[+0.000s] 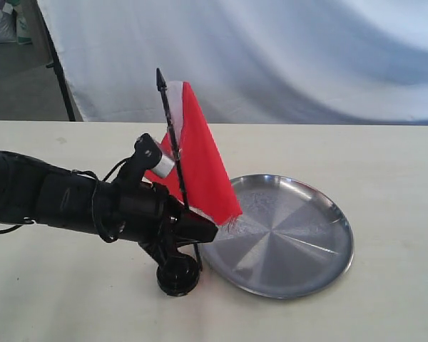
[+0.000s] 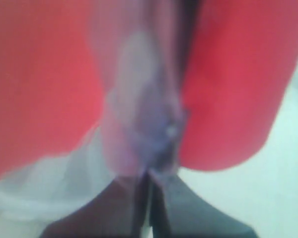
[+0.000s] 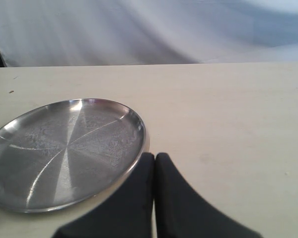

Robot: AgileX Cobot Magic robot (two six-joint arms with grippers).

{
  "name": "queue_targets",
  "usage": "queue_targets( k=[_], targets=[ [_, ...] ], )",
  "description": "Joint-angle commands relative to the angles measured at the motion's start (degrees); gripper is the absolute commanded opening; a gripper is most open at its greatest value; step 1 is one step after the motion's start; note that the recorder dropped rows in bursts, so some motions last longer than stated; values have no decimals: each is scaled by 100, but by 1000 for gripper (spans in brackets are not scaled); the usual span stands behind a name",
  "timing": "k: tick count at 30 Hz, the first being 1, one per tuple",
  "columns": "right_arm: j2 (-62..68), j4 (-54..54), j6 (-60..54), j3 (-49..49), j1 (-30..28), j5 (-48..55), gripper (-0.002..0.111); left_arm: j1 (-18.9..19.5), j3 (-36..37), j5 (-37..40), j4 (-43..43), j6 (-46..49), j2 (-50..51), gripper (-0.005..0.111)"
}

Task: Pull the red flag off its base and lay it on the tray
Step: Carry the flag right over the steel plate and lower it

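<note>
Clamping the red flag [image 1: 203, 164] — left pincer [image 1: 200, 232]; right pincer [image 3: 155, 156] together, only in wrist view.

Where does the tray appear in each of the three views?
Exterior view: the tray lies on the table, right of centre, beside the base.
Left wrist view: partly in it, at the lower left; the blurred red flag fills most of the picture.
Right wrist view: the tray lies on the table, near the shut right gripper.
Shared landmark: the white cloth behind the table, in the exterior and right wrist views.
</note>
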Motion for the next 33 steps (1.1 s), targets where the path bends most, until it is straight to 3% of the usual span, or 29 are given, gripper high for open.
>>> queue_targets(
  k=[1,6,11,16,26,33],
  targets=[
    [-39,-51,-9,16,-2,-32,0,2,-243,1079,-12,-88,-44,0],
    [-39,-51,-9,16,-2,-32,0,-117,-532,1103,-12,-507,-29,0],
    [-39,-51,-9,16,-2,-32,0,-662,-946,932,-12,-1085,390,0],
    [-39,-51,-9,16,-2,-32,0,-1186,-1618,-679,-12,-1359,1045,0],
    [-39,-51,-9,16,-2,-32,0,-1232,-3061,-995,-12,-1983,2270,0],
    [-39,-51,-9,16,-2,-32,0,-1232,-3701,-903,-12,-2458,3048,2]
  ],
)
